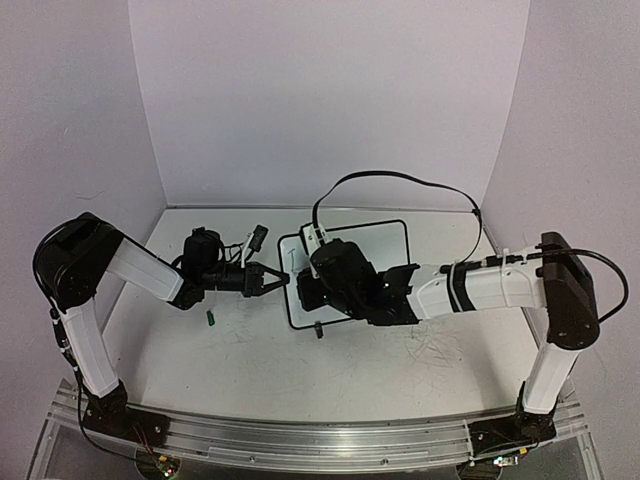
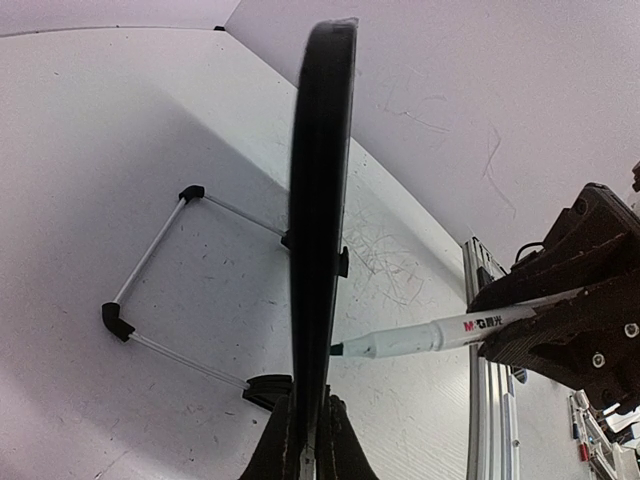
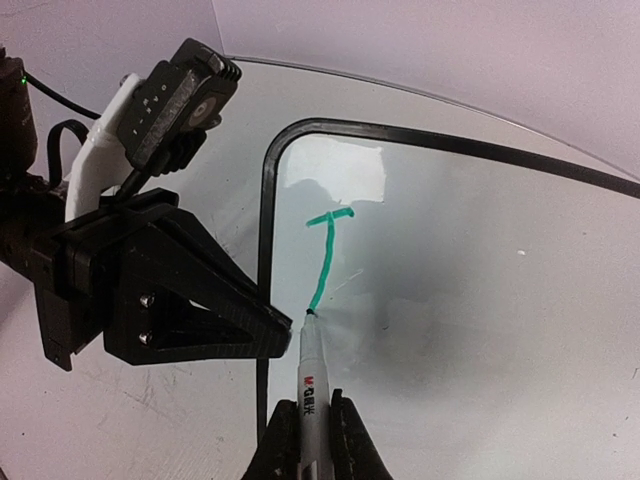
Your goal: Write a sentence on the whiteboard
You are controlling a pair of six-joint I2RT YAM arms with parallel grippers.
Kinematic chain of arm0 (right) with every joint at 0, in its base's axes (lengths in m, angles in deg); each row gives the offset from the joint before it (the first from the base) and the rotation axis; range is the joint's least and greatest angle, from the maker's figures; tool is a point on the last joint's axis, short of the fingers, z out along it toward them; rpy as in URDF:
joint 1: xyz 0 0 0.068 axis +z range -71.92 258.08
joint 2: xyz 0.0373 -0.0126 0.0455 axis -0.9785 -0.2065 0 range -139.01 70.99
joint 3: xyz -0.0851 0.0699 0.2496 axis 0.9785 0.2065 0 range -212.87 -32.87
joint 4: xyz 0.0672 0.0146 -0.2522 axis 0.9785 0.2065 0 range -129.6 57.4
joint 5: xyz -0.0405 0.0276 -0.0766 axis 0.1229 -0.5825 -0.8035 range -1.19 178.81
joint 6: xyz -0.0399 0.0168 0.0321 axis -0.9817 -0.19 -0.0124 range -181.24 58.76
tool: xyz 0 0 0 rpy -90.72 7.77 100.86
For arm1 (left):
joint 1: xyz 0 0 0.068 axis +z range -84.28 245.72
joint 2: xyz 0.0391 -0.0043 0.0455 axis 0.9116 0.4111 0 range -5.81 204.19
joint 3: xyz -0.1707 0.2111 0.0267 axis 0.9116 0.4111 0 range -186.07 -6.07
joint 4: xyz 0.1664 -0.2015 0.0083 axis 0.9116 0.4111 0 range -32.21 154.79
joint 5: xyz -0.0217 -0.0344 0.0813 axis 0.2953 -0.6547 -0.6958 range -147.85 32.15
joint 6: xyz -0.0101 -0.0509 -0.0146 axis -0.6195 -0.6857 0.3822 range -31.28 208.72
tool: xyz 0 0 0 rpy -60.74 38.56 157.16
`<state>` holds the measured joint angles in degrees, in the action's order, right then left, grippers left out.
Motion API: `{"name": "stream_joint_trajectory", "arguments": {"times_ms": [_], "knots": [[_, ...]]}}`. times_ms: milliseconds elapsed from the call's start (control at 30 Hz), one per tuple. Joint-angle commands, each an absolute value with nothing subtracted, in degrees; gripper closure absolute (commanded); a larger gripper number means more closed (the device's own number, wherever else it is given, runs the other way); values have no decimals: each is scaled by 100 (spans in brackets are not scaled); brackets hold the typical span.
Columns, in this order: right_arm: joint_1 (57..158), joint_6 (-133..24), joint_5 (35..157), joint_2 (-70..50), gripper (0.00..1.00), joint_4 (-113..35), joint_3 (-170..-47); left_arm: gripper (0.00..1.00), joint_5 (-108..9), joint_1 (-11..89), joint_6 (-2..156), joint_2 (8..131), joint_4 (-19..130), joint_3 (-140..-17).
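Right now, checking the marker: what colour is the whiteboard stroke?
Green stroke, clearest in right wrist view.

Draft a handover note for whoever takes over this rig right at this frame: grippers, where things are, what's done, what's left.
Left gripper: shut on the left edge of the whiteboard, holding it.
Right gripper: shut on a green marker, with its tip on the board close to that edge.
Done: one green stroke, a short crossbar with a downstroke, likely the first letter.
Left: the rest of the sentence. The right wrist view shows no other green marks.
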<state>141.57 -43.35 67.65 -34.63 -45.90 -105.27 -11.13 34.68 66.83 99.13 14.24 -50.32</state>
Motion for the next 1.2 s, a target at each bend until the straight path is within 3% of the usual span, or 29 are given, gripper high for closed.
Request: {"name": "stream_joint_trajectory", "arguments": {"times_ms": [0,400,667,1167], "knots": [[14158,-4357,6760,-3622,100,-4539,-10826,100,-968,3355,6789,9658,1344,-4998],[14156,-4403,6649,-3706,100,-4553,-11021,100,-972,3356,6798,9640,1347,-4992],[14175,-4300,6579,-2796,100,-4927,-10238,100,-1000,3355,6807,9662,1346,-4999],[14027,-4246,6523,-3080,100,-4954,-10362,100,-992,3355,6807,9668,1345,-5001]]}}
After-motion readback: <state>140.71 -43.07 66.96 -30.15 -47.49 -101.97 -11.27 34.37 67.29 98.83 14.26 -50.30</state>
